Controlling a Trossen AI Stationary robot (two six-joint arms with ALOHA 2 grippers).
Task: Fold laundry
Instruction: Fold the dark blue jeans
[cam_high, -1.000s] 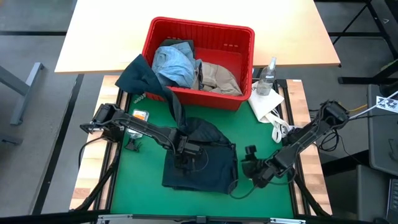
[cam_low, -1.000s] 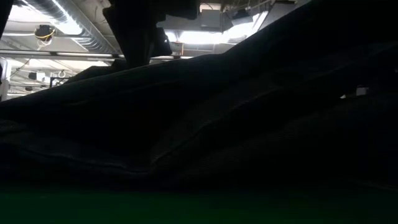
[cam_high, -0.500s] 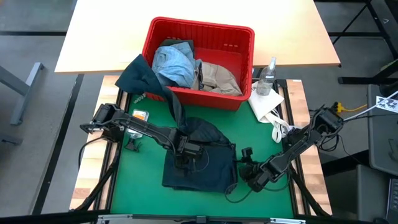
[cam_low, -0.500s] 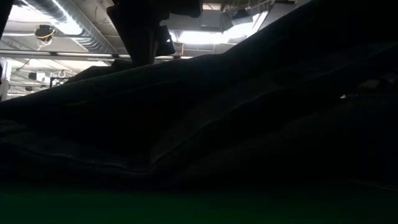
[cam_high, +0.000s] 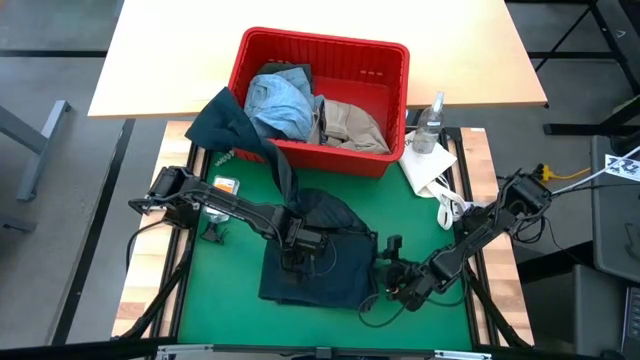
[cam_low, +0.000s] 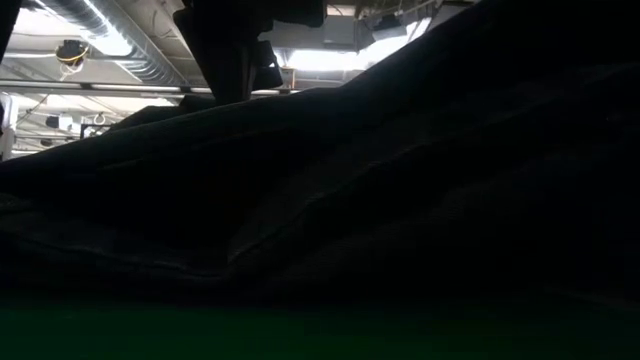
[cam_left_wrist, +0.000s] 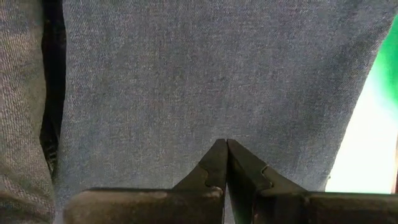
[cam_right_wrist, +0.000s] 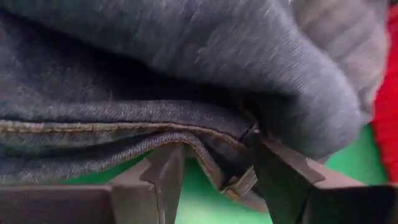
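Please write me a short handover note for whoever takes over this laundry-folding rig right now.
Left gripper: shut, pressing on the dark navy jeans lying bunched on the green mat.
Right gripper: open, jaws either side of the jeans' hemmed edge at their right side, not closed on it.
Light blue denim and beige khaki piece are in the red basket; a leg of the dark navy jeans hangs over its front-left rim.
Done: nothing neatly folded yet.
Left: fold the jeans, then the others.
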